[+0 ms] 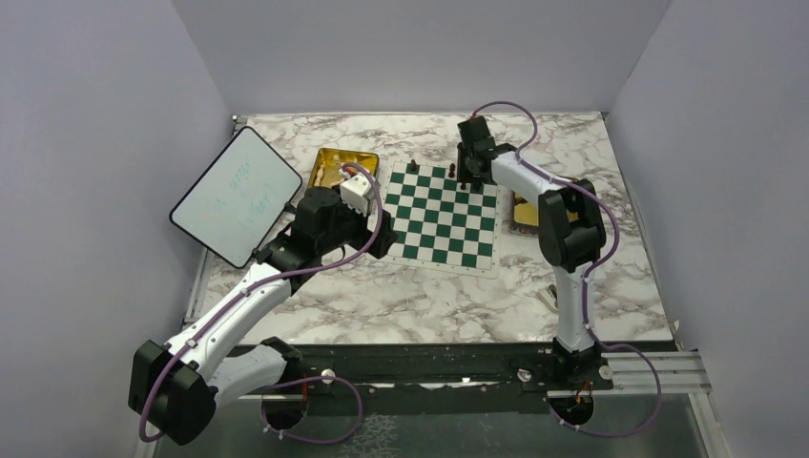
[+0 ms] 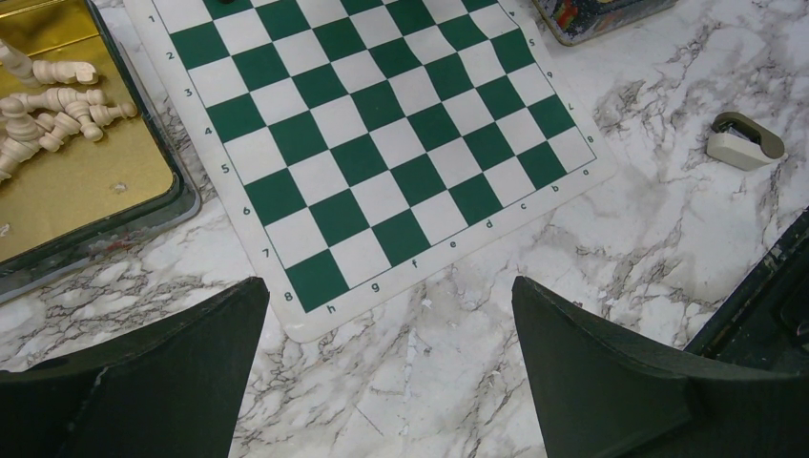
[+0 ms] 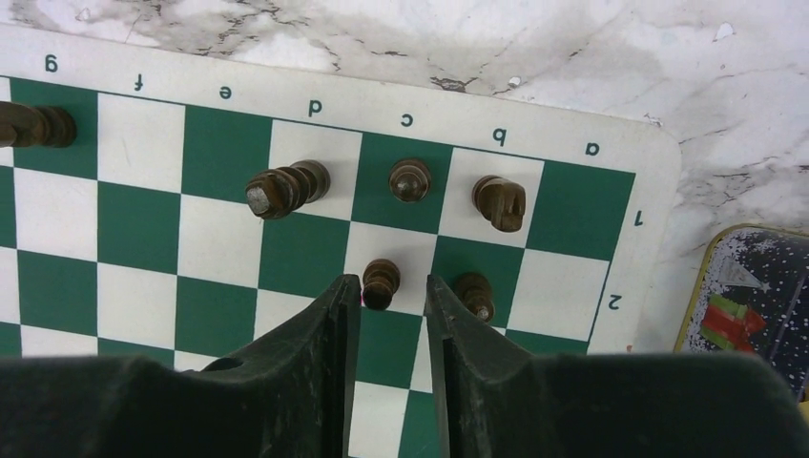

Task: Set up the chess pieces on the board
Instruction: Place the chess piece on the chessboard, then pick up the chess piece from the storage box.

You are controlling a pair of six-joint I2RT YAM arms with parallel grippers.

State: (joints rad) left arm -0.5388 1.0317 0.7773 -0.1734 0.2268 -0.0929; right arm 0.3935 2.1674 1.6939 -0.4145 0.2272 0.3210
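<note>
Right gripper is seen narrowly parted, its tips straddling a dark pawn that stands upright on c2 of the board. A sliver of gap is visible on the b-file side, so the pawn is judged not clamped; contact with the other finger cannot be ruled out. The pawn lies dead ahead between the tips with its long axis vertical. A clean exit is therefore judged to need a straight lift or pull-back, with no sideways drift. A second pawn stands on b2, just beside the outer face of the b-side finger, and is judged the likeliest thing to be knocked. Beyond the tips, dark pieces are set on b1, c1 and d1, with one more at g1 at the frame edge. a1 and a2 are bare. A tin sits just off the a-file edge, nearer the right arm; its contents cannot be seen. Left gripper is wide open with nothing in it, above the table off the h8 corner. Cream pieces lie on their sides in a gold tray beside the h-file edge, nearer the left arm. None are seen on the board, so setup is judged to be at an early stage.
</note>
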